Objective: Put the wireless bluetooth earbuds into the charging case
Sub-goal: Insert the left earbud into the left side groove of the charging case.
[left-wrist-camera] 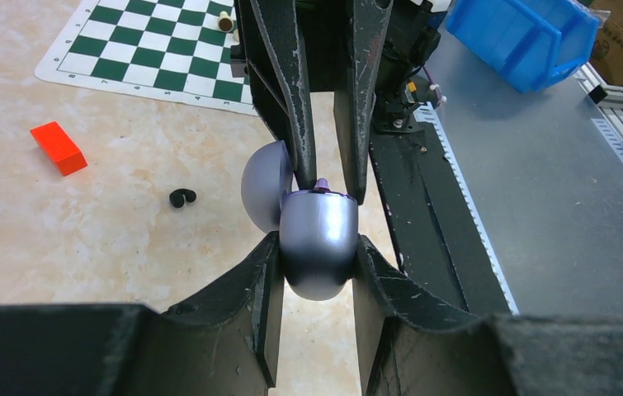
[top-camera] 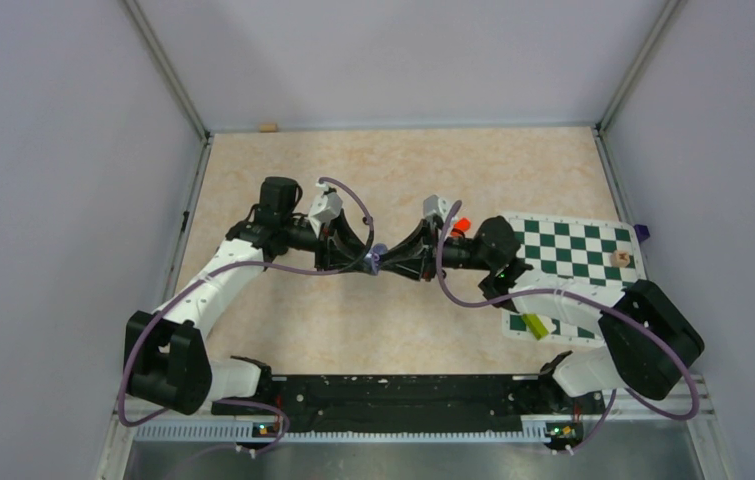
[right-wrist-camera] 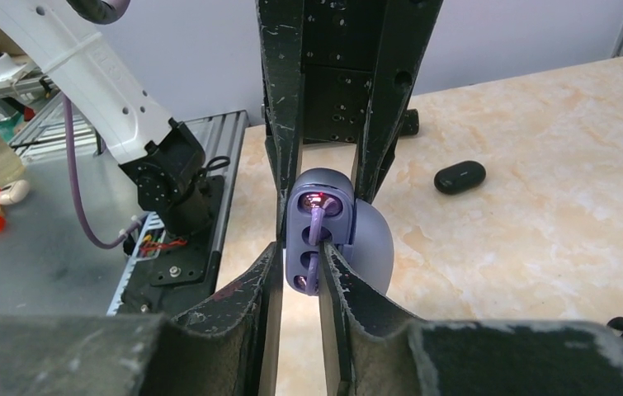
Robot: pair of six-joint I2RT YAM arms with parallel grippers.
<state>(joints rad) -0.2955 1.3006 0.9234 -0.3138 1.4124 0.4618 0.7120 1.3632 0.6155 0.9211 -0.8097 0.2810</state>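
Case (left-wrist-camera: 316, 239), a smooth lilac egg-like shell with a satin sheen, sits clamped at its sides between the left jaws, its domed lid (left-wrist-camera: 260, 194) swung open at 10 o'clock. The right jaws come in from 12 o'clock, slightly open around a lilac bud (left-wrist-camera: 322, 183) whose tip just shows at the case's mouth. The right wrist view gives what that one hides: the case's flat inner face with round wells, a red light glowing at its top, and the bud's slim stem lying down that face, loose between the narrow-set right jaws; whether it is seated I cannot tell. That view also shows a glossy, pill-shaped black case (right-wrist-camera: 460, 176) at 2 o'clock. In the left wrist view two black buds (left-wrist-camera: 181, 197) lie touching on the beige marbled worktop (left-wrist-camera: 85, 247) at 9 o'clock, with a matt red block (left-wrist-camera: 58, 147) beyond them at 10 o'clock. From above, both arms meet at the worktop's middle, with a green-checked mat (top-camera: 568, 265) at 3 o'clock
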